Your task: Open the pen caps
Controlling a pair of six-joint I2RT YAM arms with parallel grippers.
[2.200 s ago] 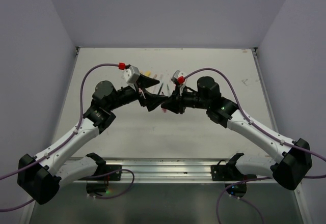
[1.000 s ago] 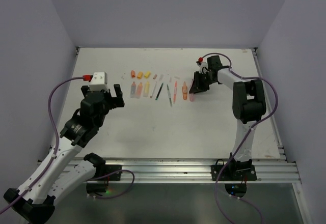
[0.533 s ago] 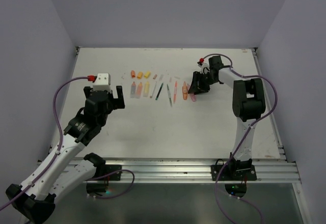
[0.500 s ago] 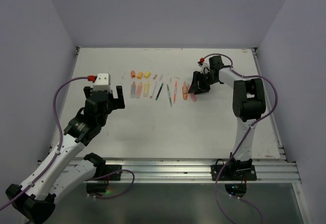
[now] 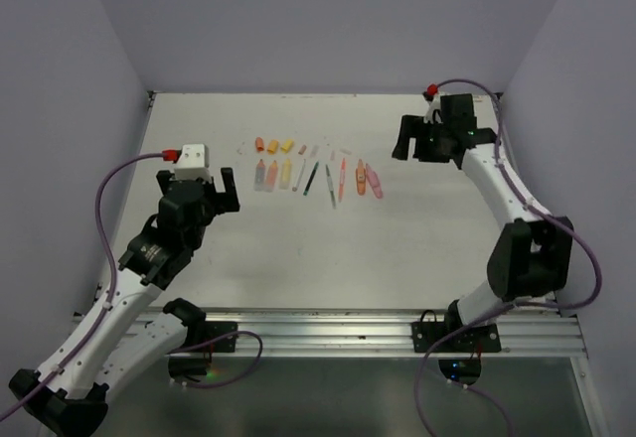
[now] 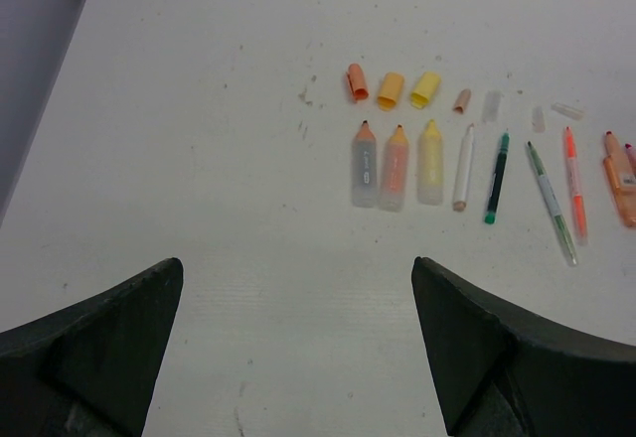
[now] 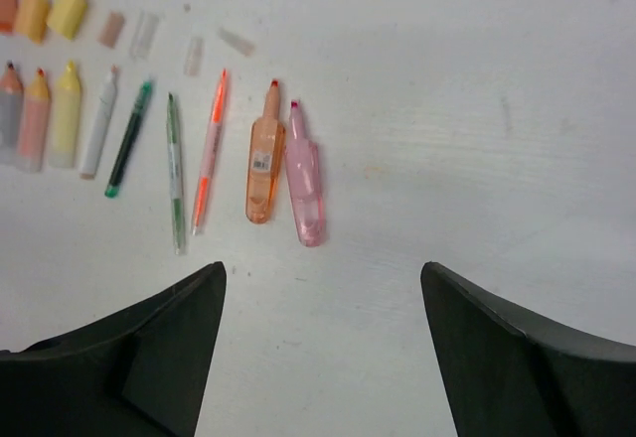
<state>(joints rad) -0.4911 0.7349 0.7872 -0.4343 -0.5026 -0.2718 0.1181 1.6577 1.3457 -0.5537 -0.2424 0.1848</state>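
Nine uncapped plastic pens point(image 7: 263, 164) lie side by side on the matte white table point(image 5: 298, 248), tips pointing away: chunky orange, yellow and pink highlighters among slim green, white and orange ones. Short stubby pen caps point(image 6: 391, 87) (orange, yellow, then small pale translucent ones) sit in a row just beyond the tips. The left gripper point(image 6: 298, 278) hovers left of the row, its black wedge-shaped fingers point(image 6: 109, 328) wide apart and empty. The right gripper point(image 7: 320, 293), to the right, is likewise spread, holding nothing.
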